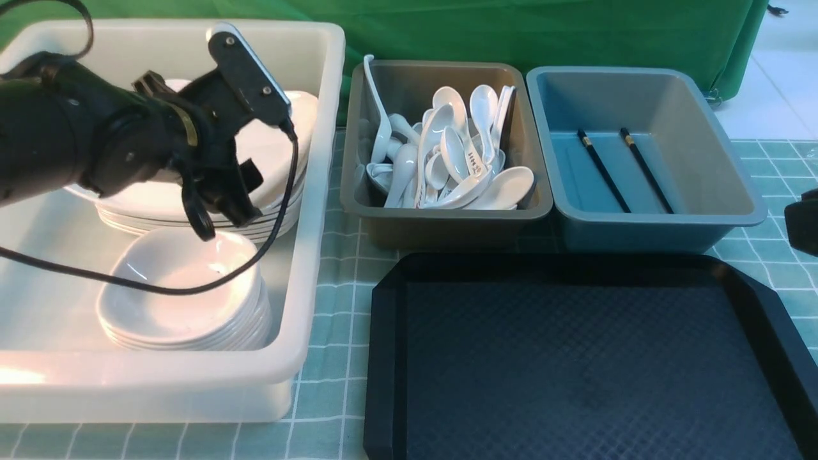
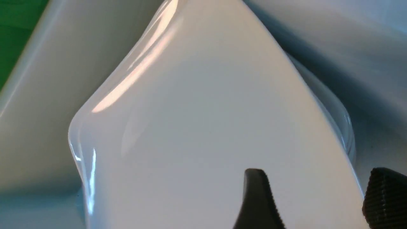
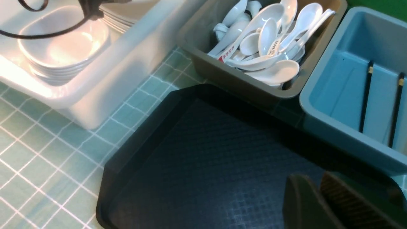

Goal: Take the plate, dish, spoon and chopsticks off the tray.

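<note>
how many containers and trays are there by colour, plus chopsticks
white tub: 1
grey bin with spoons: 1
blue-grey bin: 1
black tray: 1
black chopsticks, lying in the blue-grey bin: 2
total: 6

Left arm point(image 1: 96, 140) hides much of plate point(image 1: 275, 147); right fingers point(image 3: 334, 203) cut off, seemingly near-closed.
</note>
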Tool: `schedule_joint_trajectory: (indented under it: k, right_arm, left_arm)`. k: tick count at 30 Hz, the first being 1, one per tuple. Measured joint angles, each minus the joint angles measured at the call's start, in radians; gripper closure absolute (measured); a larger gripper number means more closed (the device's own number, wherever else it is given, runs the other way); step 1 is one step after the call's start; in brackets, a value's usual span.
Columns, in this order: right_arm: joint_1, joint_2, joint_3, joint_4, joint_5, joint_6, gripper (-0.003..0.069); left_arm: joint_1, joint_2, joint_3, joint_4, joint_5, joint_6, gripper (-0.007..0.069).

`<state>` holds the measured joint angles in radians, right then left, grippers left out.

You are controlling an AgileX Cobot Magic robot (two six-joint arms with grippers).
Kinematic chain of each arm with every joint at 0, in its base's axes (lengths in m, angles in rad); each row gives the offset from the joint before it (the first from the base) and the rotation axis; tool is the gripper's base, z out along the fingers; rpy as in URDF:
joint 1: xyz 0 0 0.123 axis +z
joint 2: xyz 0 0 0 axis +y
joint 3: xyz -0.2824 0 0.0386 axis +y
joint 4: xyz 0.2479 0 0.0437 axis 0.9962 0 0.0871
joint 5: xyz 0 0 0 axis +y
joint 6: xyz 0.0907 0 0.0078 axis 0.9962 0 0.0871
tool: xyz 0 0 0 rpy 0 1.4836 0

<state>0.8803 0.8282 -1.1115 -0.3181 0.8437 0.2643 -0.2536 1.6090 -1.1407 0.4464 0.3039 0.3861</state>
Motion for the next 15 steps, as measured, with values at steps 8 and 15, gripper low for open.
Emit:
schedule_joint_trajectory:
  k: [8, 15]
  right_arm:
    - [0.000, -0.005, 0.000, 0.002, 0.012, -0.001, 0.0536]
    - [0.000, -0.052, 0.000, 0.002, 0.066, -0.005, 0.0533]
  left_arm:
    - [-0.018, -0.159, 0.000, -0.233, 0.008, 0.000, 0.0176]
    - [-0.101, -0.507, 0.009, -0.498, 0.022, -0.024, 0.0360]
